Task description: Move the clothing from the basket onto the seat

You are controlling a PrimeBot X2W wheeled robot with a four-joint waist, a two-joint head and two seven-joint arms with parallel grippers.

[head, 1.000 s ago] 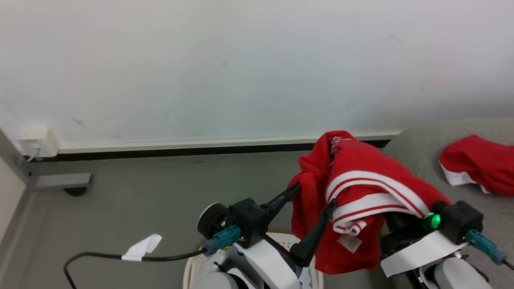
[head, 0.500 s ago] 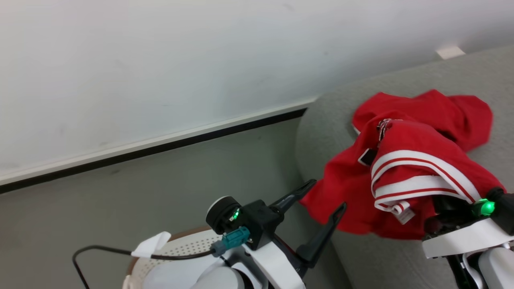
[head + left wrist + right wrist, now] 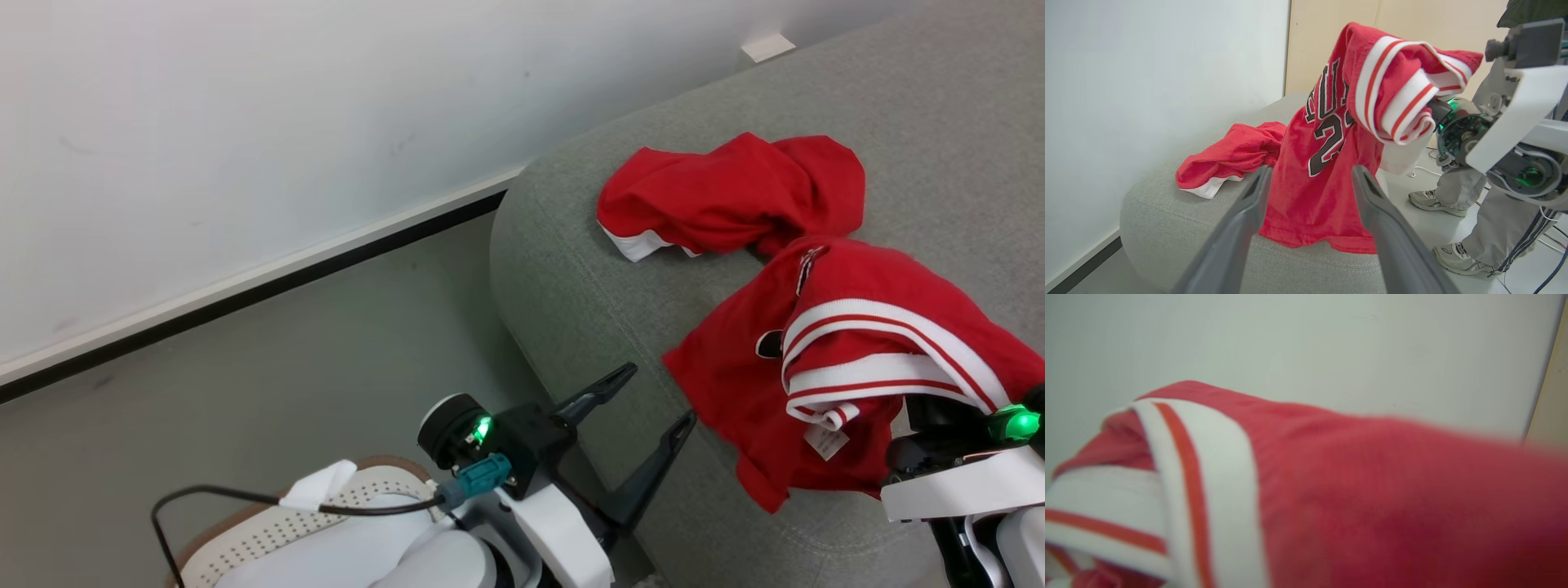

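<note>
The right jaws are hidden under one soft bright red jersey [image 3: 857, 327] with a white-and-red striped hem and black numerals. They are closed on the cloth, which hangs from them, its lower edge meeting the one large grey woven sofa [image 3: 588, 310] beneath. The left jaws gape wide and empty, both long dark fingers [image 3: 600, 388] aimed at that jersey, just short of it. Beyond the jersey a second crumpled red garment [image 3: 735, 196] with white trim lies on the sofa. Behind the left jaws sits one oval cream perforated basket [image 3: 261, 531]. One person's legs [image 3: 1490, 228] stand past the right jaws.
</note>
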